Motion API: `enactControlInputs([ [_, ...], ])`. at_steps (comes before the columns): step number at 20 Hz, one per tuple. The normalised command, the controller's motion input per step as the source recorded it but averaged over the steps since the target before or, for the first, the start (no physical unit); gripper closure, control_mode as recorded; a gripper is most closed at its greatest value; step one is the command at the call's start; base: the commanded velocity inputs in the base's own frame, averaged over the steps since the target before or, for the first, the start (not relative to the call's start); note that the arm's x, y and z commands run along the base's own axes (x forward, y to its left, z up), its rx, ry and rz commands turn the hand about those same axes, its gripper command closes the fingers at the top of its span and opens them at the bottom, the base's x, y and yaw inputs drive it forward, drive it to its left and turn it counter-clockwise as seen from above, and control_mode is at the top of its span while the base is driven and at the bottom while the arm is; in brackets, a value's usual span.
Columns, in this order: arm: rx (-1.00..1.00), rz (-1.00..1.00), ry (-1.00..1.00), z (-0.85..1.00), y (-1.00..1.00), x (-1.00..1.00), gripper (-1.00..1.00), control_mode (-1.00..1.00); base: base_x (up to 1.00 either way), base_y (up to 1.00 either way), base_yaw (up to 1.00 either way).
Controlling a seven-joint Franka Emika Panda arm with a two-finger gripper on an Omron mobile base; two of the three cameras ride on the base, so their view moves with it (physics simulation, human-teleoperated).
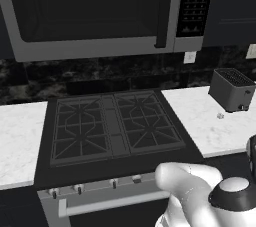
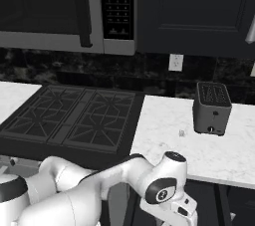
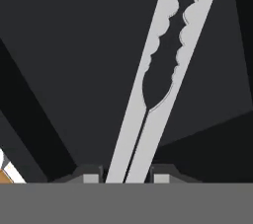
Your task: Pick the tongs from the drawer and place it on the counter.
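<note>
The tongs (image 3: 133, 139) are pale silver-grey with scalloped ends and lie on the dark floor of the drawer (image 3: 69, 70), running up and to the right in the hand view. My gripper (image 3: 126, 176) straddles their handle end. One dark fingertip (image 3: 90, 176) stands close on each side, with only thin slivers of gap. The tongs still rest flat. The white marble counter (image 2: 164, 145) lies above my hand, right of the stove, also seen as the counter (image 1: 210, 126). My arm bends down below the counter's front edge.
A dark toaster (image 2: 213, 108) stands at the back of the counter, with a small round speck (image 2: 182, 133) beside it. The black gas stovetop (image 1: 112, 126) sits to the left under a microwave (image 1: 90, 11). More counter lies left of the stove.
</note>
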Motion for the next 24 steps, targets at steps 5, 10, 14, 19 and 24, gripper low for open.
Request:
enactControlInputs([
  [5, -0.09, 0.0, 0.12, 1.0, 0.07, -0.08, 1.0, -1.0, 0.0, 0.0, 0.0],
  [10, -0.03, 0.01, -0.05, 1.0, 0.46, 0.04, 1.0, -1.0, 0.0, 0.0, 0.0],
  [14, 0.01, 0.05, -0.15, 1.0, 0.41, 0.12, 1.0, -1.0, 0.0, 0.0, 0.0],
  [19, 0.06, 0.07, -0.06, 1.0, 0.47, 0.37, 1.0, -1.0, 0.0, 0.0, 0.0],
  [24, 0.09, 0.12, -0.12, 0.65, 0.89, 0.81, 1.0, -1.0, 0.0, 0.0, 0.0],
])
